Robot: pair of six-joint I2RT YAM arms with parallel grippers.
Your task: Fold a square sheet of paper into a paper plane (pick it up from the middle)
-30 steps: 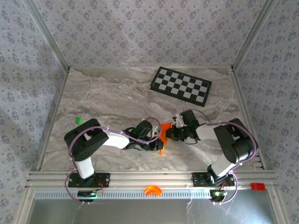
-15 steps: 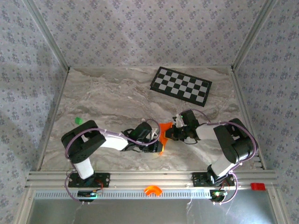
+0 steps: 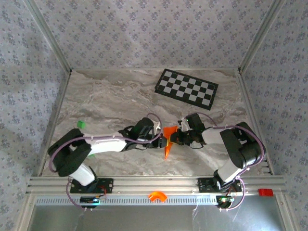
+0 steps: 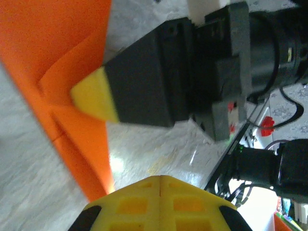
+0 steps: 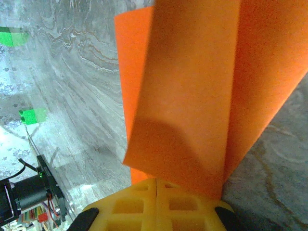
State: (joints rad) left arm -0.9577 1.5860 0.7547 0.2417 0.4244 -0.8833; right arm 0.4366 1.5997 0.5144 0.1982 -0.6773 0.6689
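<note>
Change: the left arm is stretched further than a second ago, and the left gripper (image 3: 160,141) is lifted above the square sheet of paper (image 3: 167,144); a two-handed crease is judged imminent.
Left fingers: state cannot be told.
Right gripper (image 3: 174,138): fingers pinched on the sheet.
Sheet: part-folded, nearward of the checkerboard (image 3: 186,88).
Surface (image 3: 110,101): marbled, enclosed by patterned walls.

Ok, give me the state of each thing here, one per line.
square sheet of paper: partly folded, creased
right tool: shut on the paper
left tool: shut, tips above the paper, grip unclear
checkerboard: lying flat, untouched
green piece: lying loose
orange arch part: lying loose, untouched
</note>
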